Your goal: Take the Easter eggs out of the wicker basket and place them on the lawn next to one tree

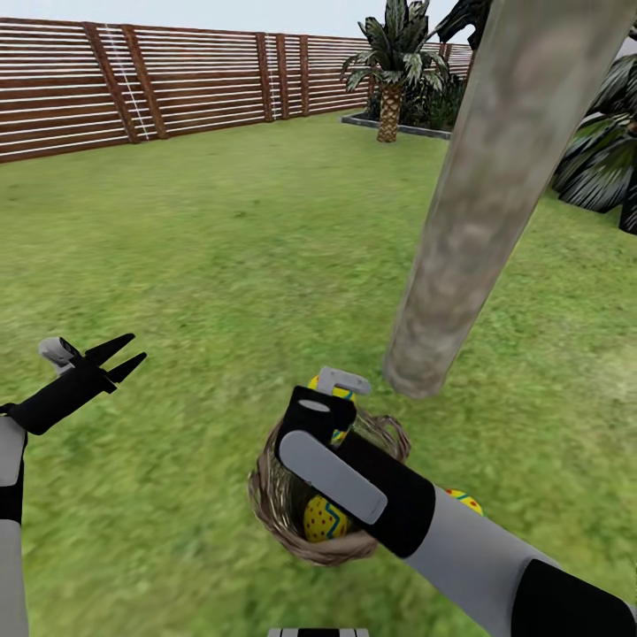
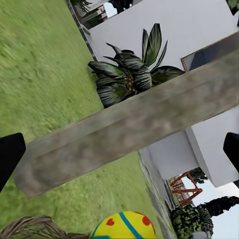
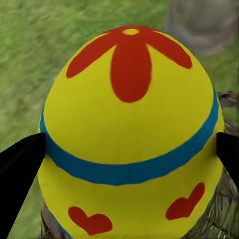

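Green lawn point(image 1: 221, 230) runs to the tree point(image 1: 482, 195); beside its foot sits the wicker basket point(image 1: 274, 509). Right gripper point(image 3: 127, 149) has its jaws closed against an egg point(image 3: 129, 129) above the basket; left gripper point(image 1: 119, 356) hangs open, empty. A loose pinch could drop it back inside.

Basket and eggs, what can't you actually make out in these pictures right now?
- Head view: the right arm hides much of the wicker basket and the right hand.
- Head view: an egg peeks from behind that forearm; whether it lies on the lawn is unclear.
- Right wrist view: the egg hides the basket's inside.
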Robot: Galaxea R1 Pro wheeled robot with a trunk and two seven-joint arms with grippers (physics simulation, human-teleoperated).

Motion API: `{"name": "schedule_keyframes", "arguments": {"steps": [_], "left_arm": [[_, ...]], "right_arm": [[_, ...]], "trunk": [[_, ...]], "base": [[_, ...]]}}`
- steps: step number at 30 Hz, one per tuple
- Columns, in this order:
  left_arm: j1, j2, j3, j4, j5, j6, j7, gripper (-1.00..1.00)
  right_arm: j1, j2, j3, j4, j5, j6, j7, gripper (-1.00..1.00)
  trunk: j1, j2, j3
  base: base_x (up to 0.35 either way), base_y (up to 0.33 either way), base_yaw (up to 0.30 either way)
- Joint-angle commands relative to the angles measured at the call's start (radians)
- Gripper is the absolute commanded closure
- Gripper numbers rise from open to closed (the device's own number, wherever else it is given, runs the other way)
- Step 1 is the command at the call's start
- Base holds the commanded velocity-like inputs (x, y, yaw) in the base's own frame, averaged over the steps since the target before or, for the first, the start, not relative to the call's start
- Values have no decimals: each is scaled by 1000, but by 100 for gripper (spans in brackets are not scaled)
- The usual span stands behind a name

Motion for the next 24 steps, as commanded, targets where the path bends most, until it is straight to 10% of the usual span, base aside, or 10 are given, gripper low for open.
{"name": "schedule_keyframes", "arguments": {"steps": [1, 8, 14, 24], "left_arm": [[-1, 0, 1, 0, -1, 4, -3, -100], [-1, -1, 1, 1, -1, 4, -4, -100], [-1, 0, 1, 0, -1, 4, -4, -100], [-1, -1, 1, -1, 0, 4, -4, -100]], "right_arm": [[-1, 0, 6, 0, 8, 10, -4, 100], [-1, -13, 79, 2, 36, 8, 5, 100], [-1, -23, 165, 4, 188, 9, 4, 100], [-1, -47, 170, 7, 234, 11, 3, 100]], "trunk": [[-4, 7, 2], [-31, 56, 24], [-54, 98, 43], [-92, 168, 75]], "base": [[0, 0, 0], [0, 0, 0], [0, 0, 0], [0, 0, 0]]}}
